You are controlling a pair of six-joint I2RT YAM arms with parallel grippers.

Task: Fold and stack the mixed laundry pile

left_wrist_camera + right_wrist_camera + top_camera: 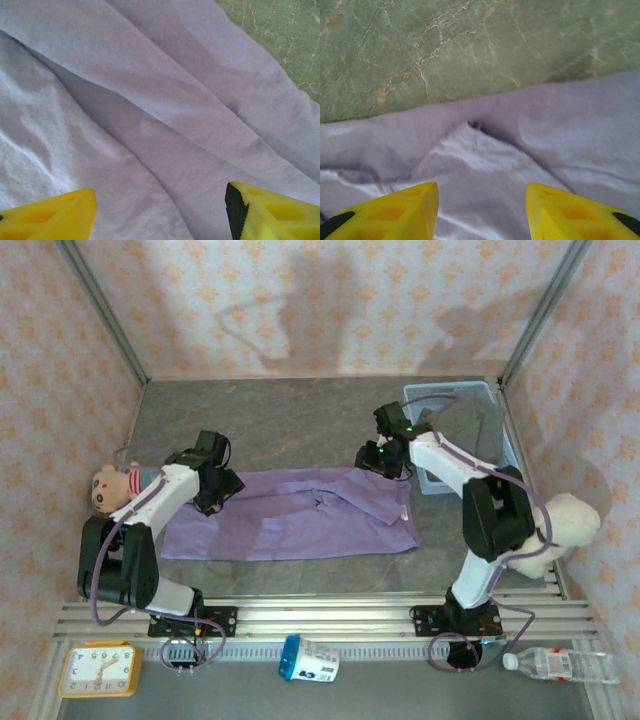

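A plush doll [105, 487] is sitting at the left edge of the worktop [290, 430] while the left gripper [213, 500] is hanging over the left end of the lilac-purple long-sleeved shirt [300, 518], its yellow fingers [55, 217] spread and empty. The shirt is lying flat across the middle of the worktop. The right gripper [377, 464] is poised over the shirt's far right edge, jaws likewise parted and holding nothing, near the light blue mesh basket [450, 387], with a white plush toy [565, 525] sitting beyond.
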